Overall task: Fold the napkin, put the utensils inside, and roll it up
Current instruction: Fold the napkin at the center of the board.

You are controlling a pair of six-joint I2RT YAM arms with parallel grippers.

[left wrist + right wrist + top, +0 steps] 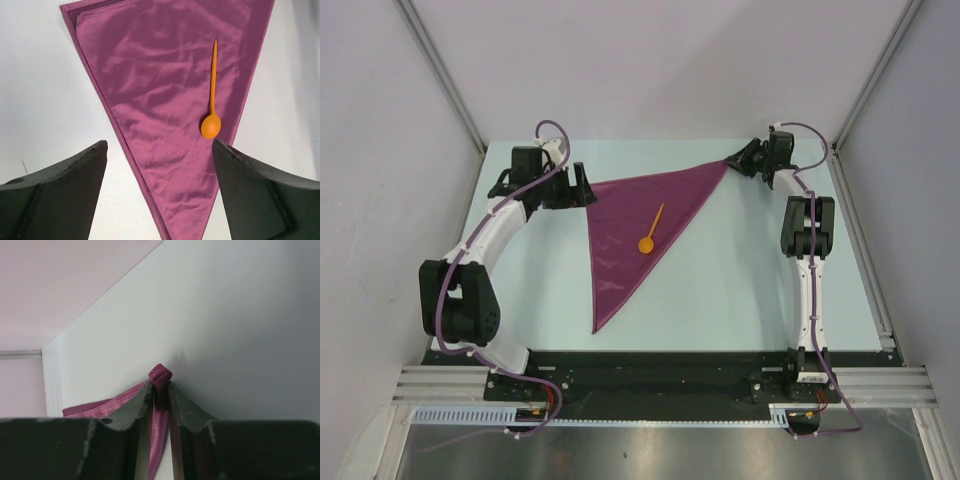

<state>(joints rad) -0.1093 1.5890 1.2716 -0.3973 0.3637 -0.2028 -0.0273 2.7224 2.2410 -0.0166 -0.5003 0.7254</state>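
The plum napkin [632,232] lies folded into a triangle on the table, with corners at the far left, far right and near front. It spans the middle of the left wrist view [160,100]. The orange spoon [651,231] lies on the cloth, bowl toward the front; it also shows in the left wrist view [212,100]. My left gripper [582,188] is open and empty, hovering at the napkin's far left corner [159,210]. My right gripper [734,160] is shut on the napkin's far right corner, whose tip [160,375] pokes out between the fingers.
The pale table [740,280] has walls on the left, back and right. A metal rail [860,250] runs along the right edge. The black base strip [660,375] lies at the front.
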